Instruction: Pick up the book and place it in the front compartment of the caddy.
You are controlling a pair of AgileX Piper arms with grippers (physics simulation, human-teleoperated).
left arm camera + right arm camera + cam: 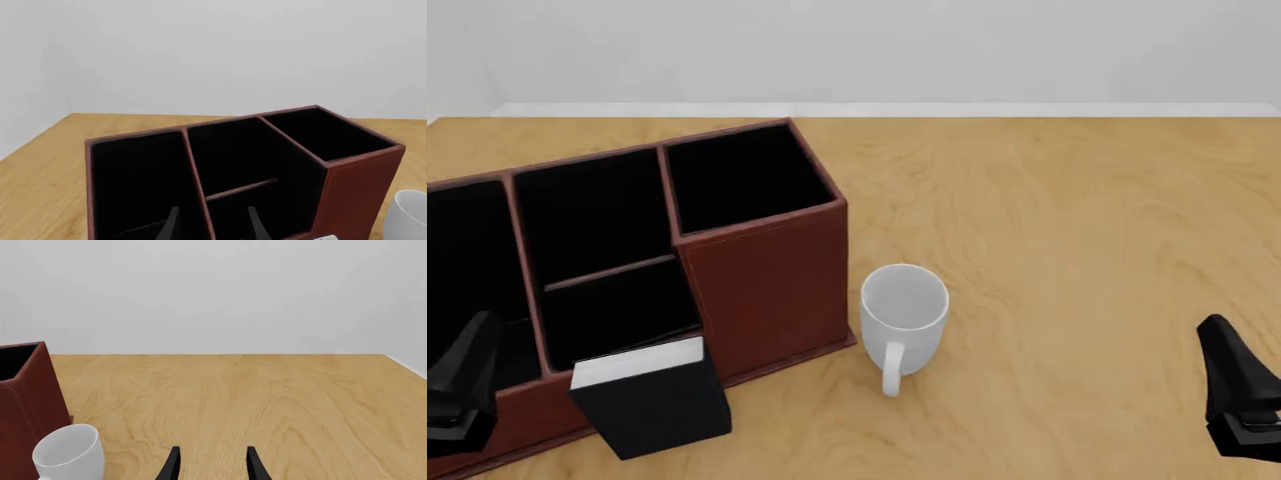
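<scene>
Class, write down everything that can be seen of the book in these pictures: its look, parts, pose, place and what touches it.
The book is a small, thick block with plain matte black covers and a white page edge showing along its top. It is closed and stands upright on the wooden table, slightly turned. It sits against the near, low wall of the reddish-brown caddy, outside its compartments. No gripper holds it. The white mug stands apart on its right.

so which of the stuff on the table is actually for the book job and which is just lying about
For the job:
- book, standing against the caddy's near side
- caddy, sections black inside

Just lying about:
- white mug, upright beside the caddy

Both hands, left and right, are open and hold nothing.
</scene>
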